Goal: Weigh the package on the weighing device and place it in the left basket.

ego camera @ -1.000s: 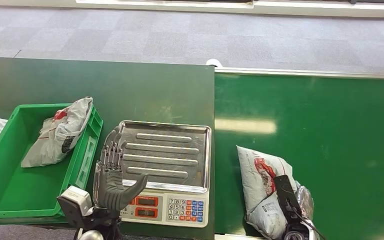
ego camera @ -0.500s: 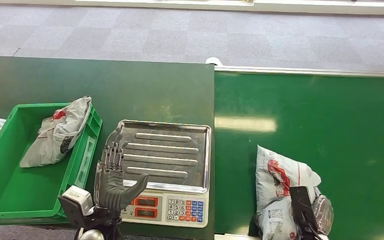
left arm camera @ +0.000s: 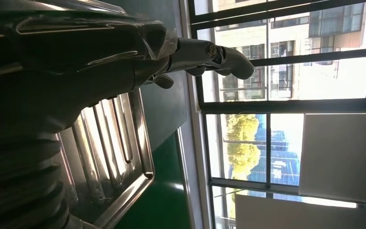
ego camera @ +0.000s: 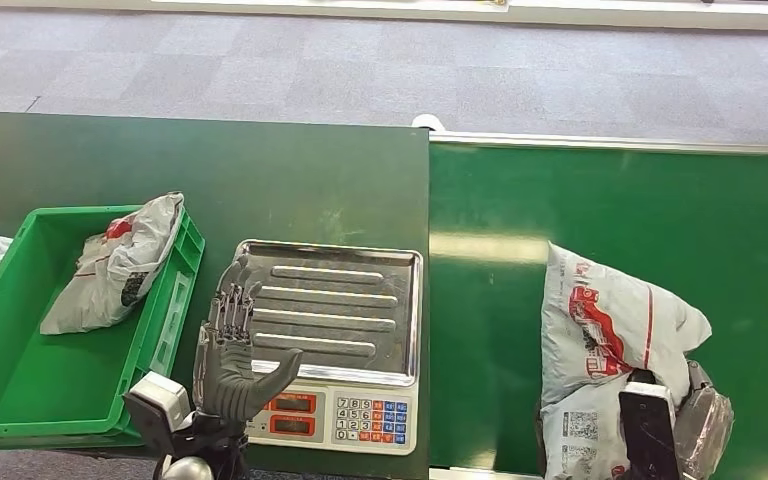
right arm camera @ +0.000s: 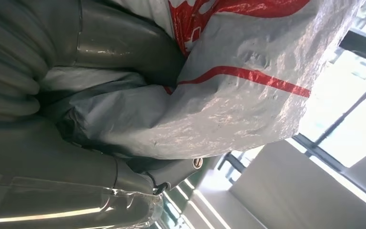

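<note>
Package [ego camera: 610, 330], a grey poly mailer with red print, is hanging at about four o'clock in the head view, over the green belt [ego camera: 600, 200], with its upper end tilting toward twelve o'clock. The right hand [ego camera: 675, 420] is gripping its lower end at five o'clock; in the right wrist view the thumb and fingers [right arm camera: 124, 52] are wrapping around the crumpled plastic of the package [right arm camera: 248, 95], pinching it firmly. The package is hanging clear of the belt.

Scale [ego camera: 330, 340] is standing at six o'clock on the dark green table [ego camera: 260, 170], well apart from the package, at its nine o'clock side. Its ribbed steel pan [ego camera: 335, 300] is carrying nothing, and the keypad with red displays is facing six o'clock. In the left wrist view the pan [left arm camera: 119, 143] is showing just beside the hand.

Left hand [ego camera: 232, 350] is standing upright at seven o'clock, at the pan's near left corner, fingers spread and pointing toward twelve o'clock, holding nothing. In the left wrist view its fingers [left arm camera: 205, 52] are stretching out straight toward the windows.

Basket [ego camera: 20, 390], a green crate, is lying at eight o'clock, just beside the scale. Another grey bag [ego camera: 120, 265] is leaning inside it against the wall nearest the scale.
</note>
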### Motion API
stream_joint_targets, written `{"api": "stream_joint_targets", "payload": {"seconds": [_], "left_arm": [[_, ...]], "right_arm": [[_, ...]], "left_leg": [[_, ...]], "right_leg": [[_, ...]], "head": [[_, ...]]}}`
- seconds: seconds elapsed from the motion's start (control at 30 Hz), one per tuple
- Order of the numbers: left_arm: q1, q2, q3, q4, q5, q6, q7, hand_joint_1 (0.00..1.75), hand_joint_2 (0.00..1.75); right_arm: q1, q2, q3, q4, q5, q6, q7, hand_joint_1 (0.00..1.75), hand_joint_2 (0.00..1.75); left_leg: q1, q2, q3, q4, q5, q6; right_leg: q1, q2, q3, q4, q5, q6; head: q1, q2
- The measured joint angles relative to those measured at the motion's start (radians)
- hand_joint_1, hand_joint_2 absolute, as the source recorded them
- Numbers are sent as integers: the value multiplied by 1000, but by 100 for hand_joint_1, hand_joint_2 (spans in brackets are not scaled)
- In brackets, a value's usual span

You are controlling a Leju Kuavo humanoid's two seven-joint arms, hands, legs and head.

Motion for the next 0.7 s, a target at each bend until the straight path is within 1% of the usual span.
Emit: {"api": "stream_joint_targets", "payload": {"seconds": [0.2, 0.27, 0.4, 0.53, 0.6, 0.7], "left_arm": [[-28, 0, -5, 19, 0, -4, -12, 0, 175], [-35, 0, -7, 25, 1, -3, -13, 0, 175], [-62, 0, -22, 39, 7, 0, -16, 0, 175], [-82, 0, -35, 51, 12, -1, -16, 0, 175], [-92, 0, -40, 58, 14, 0, -15, 0, 175], [-118, 0, -46, 71, 19, 8, -11, 0, 175]], "right_arm": [[-34, -29, 105, -91, -9, -7, -1, 174, 175], [-57, -41, 132, -101, -31, 8, -5, 173, 175], [-172, -70, 212, -89, -83, 107, 6, 173, 175], [-285, -82, 282, -56, -100, 154, 27, 173, 175], [-334, -86, 308, -30, -118, 184, 39, 173, 175], [-423, -86, 346, 50, -151, 255, 83, 174, 175]], "left_leg": [[0, 0, 1, 0, 0, 0], [0, 0, 0, 0, 0, 0], [0, 4, 1, 0, 1, 0], [0, 1, 1, 0, 2, 0], [0, 0, 0, 0, 2, -1], [0, 1, 0, 0, 2, -1]], "right_leg": [[0, 0, 1, 0, 0, 0], [0, 0, 1, 0, 0, 0], [0, 3, 0, 1, 1, -1], [0, 0, 0, 1, 1, -1], [0, 0, 0, 1, 1, -1], [0, 1, 0, 1, 1, 0]], "head": [[0, 0], [0, 0], [0, 0], [0, 0], [0, 0], [0, 0]]}}
